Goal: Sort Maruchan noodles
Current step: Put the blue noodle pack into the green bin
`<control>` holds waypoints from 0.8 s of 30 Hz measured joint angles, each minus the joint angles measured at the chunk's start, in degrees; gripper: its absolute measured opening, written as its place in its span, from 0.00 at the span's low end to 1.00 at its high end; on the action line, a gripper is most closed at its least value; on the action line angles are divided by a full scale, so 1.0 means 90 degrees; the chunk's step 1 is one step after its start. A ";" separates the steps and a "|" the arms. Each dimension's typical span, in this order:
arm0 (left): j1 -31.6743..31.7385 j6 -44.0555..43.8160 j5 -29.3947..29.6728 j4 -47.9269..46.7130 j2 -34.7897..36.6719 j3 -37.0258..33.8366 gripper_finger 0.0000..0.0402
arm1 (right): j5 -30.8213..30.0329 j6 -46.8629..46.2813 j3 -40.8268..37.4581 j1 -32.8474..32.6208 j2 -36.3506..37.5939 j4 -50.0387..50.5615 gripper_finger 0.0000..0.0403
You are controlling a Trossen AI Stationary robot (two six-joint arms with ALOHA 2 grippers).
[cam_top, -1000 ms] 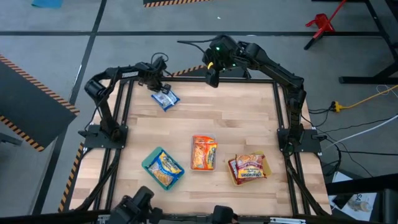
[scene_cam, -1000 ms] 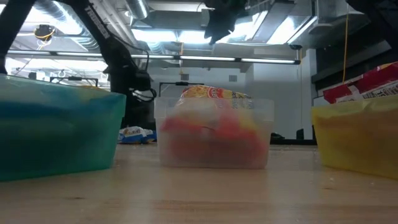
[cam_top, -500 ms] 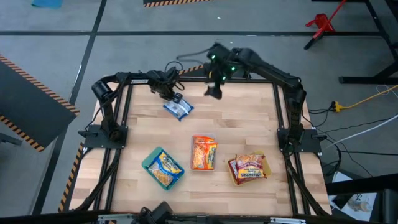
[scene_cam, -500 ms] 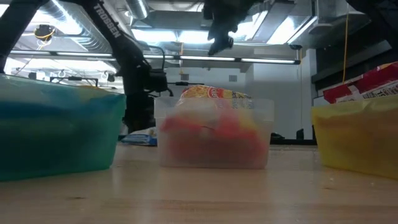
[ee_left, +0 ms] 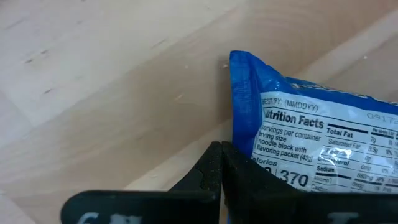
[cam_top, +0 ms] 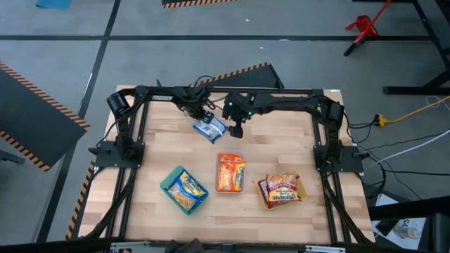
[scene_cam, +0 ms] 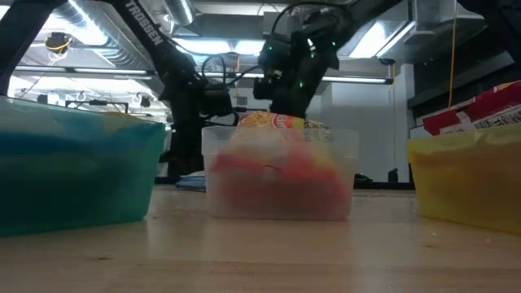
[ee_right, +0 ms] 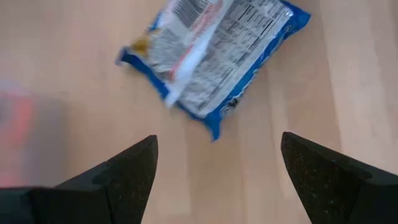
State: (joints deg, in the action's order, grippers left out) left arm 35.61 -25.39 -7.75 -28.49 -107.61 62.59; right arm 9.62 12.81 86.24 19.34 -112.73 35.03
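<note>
One blue-white Maruchan noodles packet (cam_top: 211, 129) lies flat on the wooden table near the far middle, printed back up (ee_right: 211, 56). My left gripper (cam_top: 202, 117) is shut and stands at the packet's far-left side, pointing steeply down (ee_left: 221, 152). My right gripper (cam_top: 235, 129) is open and hangs just right of the packet, which lies ahead of its spread fingers (ee_right: 217, 162) without touching them. Toward the near edge, a teal tray (cam_top: 169, 184) holds a blue packet, a clear tray (cam_top: 230, 156) an orange one, and a yellow tray (cam_top: 301, 187) a red one. My left gripper's shut fingers (ee_left: 211, 163) lie against the packet's blue end edge (ee_left: 241, 134), near one corner. They come from above, slanting steeply down. The packet rests flat on the table, with nothing of it between the fingers.
The three trays stand in a row across the near half of the table; in the low view the clear tray (scene_cam: 281, 175) hides most of the packet. Black frame rails (cam_top: 323, 140) run along the table's sides. Bare wood lies between the packet and the trays.
My left gripper has swept along the far part of the table toward its right edge and a little nearer, staying shut, and the blue packet has slid flat ahead of it. My right gripper has dropped from high over the far edge to just beside the packet, staying open.
</note>
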 joint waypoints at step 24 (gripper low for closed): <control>-0.0458 -0.0303 0.0228 0.0484 -0.0015 -0.0012 0.00 | 0.0098 -0.0690 -0.0530 -0.0083 -0.0492 -0.1236 0.81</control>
State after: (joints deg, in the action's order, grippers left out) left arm 31.48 -28.12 -5.70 -24.14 -107.74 62.48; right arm 10.50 6.59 81.47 18.59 -117.15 23.91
